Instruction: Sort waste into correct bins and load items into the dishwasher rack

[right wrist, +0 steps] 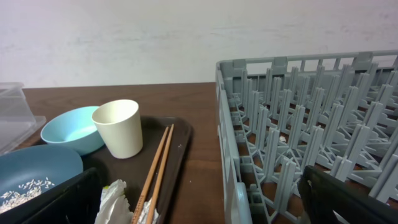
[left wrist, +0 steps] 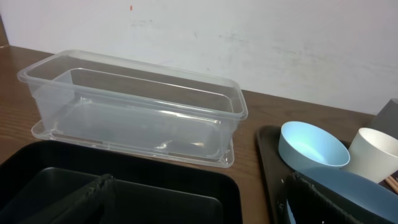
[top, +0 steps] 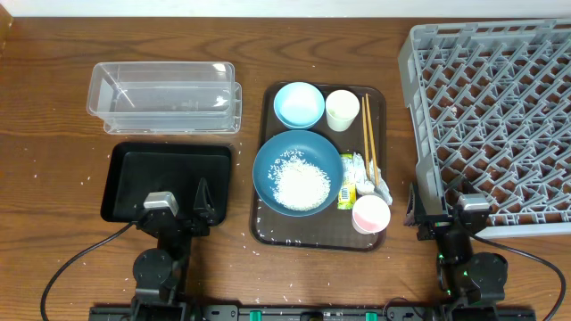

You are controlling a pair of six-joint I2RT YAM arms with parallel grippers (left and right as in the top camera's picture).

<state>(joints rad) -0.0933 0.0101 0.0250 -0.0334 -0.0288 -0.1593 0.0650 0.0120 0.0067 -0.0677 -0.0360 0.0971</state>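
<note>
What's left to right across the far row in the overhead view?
clear tub → light-blue bowl → cream cup → chopsticks → dishwasher rack

The overhead view looks straight down on the counter (top: pixel 53 53), with the brown serving tray (top: pixel 268 232) near mid-frame. The left wrist view sits low, left of the tray, facing the far wall (left wrist: pixel 249 37) across the clear tub (left wrist: pixel 137 118). The right wrist view sits low, right of the tray, facing the same wall. Both share the light-blue bowl (left wrist: pixel 311 146) and cream cup (left wrist: pixel 376 152).
</note>
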